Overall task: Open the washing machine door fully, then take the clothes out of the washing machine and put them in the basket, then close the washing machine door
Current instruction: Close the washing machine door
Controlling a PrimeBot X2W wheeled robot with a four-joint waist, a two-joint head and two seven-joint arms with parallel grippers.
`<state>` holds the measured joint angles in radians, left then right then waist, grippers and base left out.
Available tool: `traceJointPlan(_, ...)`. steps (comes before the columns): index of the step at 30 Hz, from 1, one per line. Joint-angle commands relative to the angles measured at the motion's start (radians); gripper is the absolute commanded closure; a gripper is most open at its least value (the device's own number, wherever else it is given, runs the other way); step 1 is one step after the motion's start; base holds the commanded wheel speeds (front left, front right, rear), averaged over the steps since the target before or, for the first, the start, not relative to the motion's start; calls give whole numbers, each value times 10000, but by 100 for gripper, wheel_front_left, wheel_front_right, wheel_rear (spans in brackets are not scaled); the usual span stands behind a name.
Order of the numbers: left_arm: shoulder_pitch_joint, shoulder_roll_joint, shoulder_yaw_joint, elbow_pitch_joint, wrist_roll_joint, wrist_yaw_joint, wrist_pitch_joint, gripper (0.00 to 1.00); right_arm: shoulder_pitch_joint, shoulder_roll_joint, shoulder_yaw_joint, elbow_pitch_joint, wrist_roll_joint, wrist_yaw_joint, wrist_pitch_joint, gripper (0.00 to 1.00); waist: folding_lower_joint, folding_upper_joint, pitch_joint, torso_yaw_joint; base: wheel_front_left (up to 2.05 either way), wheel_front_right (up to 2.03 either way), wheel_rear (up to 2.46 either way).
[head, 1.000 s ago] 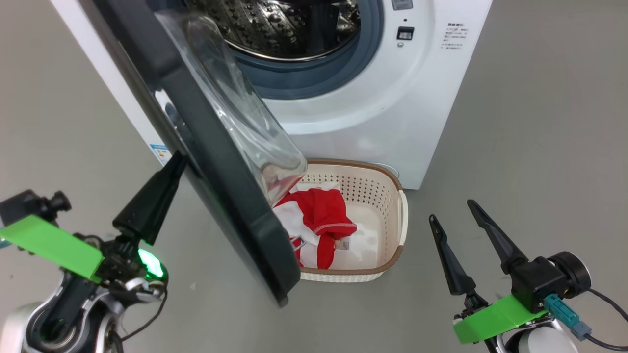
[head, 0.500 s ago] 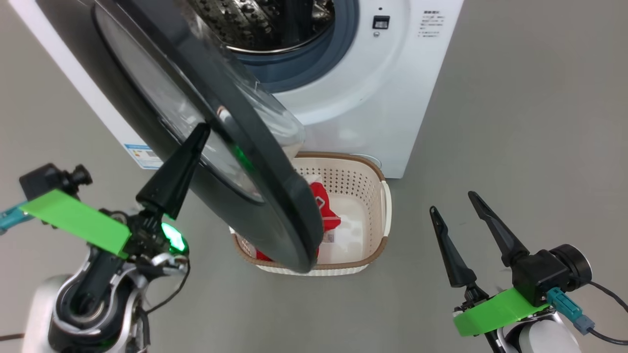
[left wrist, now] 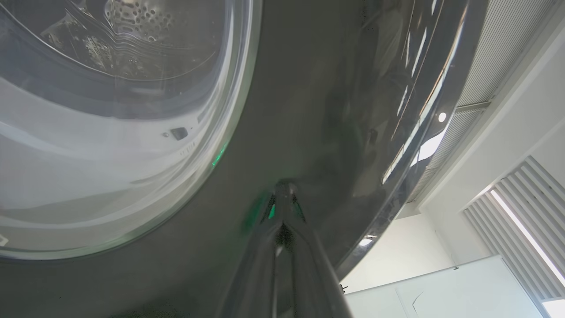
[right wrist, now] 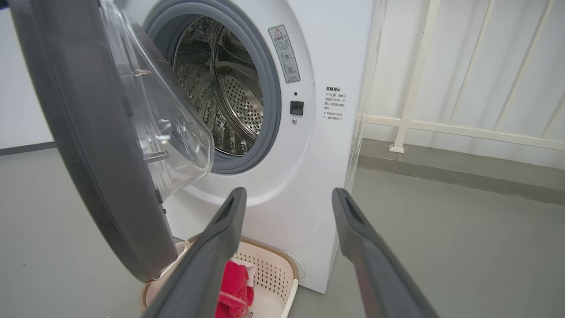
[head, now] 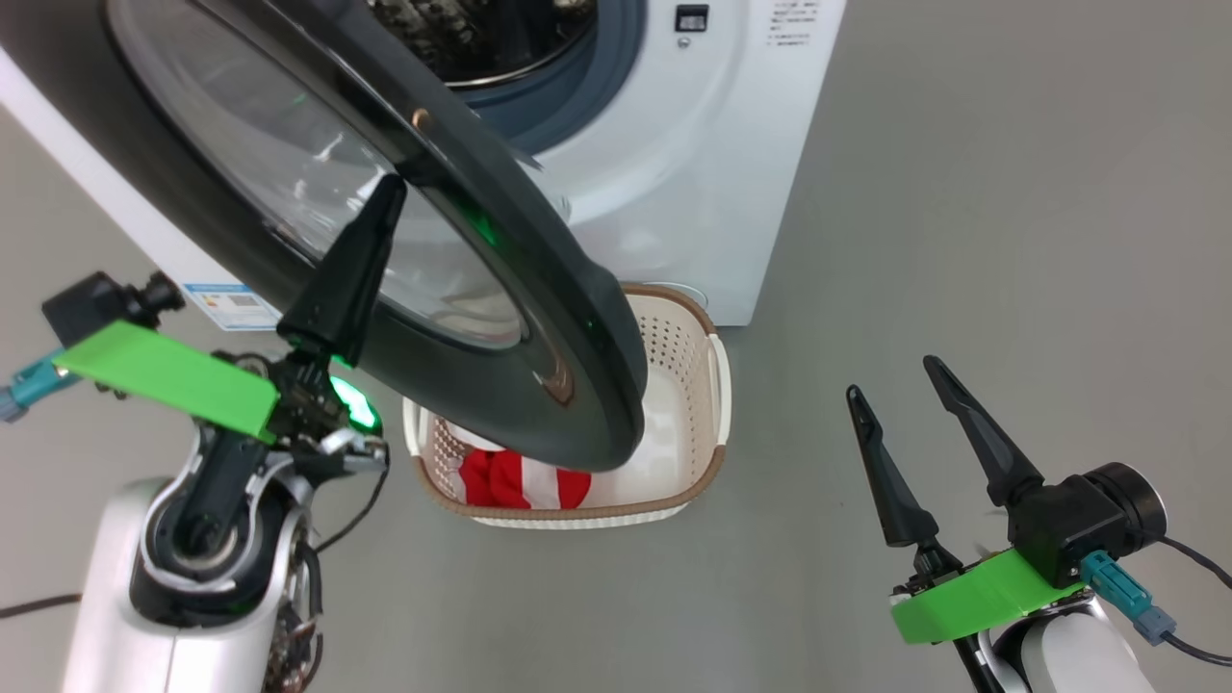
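Washing machine door [head: 539, 298]: rigid, glossy, likely slippery and weighty; better pushed on the black outer ring than on the bulging glass. Half open, hanging over the basket [head: 719, 385], red-and-white clothes [head: 520, 481] inside it, on the near side of the washing machine [head: 674, 192]. Left jaws closed together, empty, tip pressed to the door's outer face, slanting up and far. Right jaws spread apart, empty, low at right, well apart from the door.

The clothes [head: 520, 481] lie in the basket [head: 677, 348], which stands before the washing machine [head: 674, 144], partly beneath the washing machine door [head: 539, 318].
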<state>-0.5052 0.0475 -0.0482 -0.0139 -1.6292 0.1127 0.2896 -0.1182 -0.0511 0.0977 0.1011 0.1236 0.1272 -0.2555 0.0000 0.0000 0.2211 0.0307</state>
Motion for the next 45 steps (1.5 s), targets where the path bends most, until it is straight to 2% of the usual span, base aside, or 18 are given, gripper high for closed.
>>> traceJointPlan(1, -421, 126, 216, -202, 106, -131, -46, 100, -283, 9, 185, -274, 112, 35, -63, 0, 0, 0, 98, -121, 0, 0, 0)
traceJointPlan(17, -1960, 52, 95, 1068, -361, -598, -533, 100, -485, 9, 183, -323, 204, 35, -63, 0, 0, 0, 519, -823, 0, 0, 0)
traceJointPlan(34, -3467, 36, -28, 3065, -349, -1310, -1134, 100, -583, 9, 194, -344, 144, 35, -63, 0, 0, 0, 858, -1319, 0, 0, 0)
traceJointPlan(45, -4046, 96, 135, 3763, -247, -1649, -1285, 100, -628, 9, 260, -382, 155, 35, -63, 0, 0, 0, 1054, -1594, 0, 0, 0)
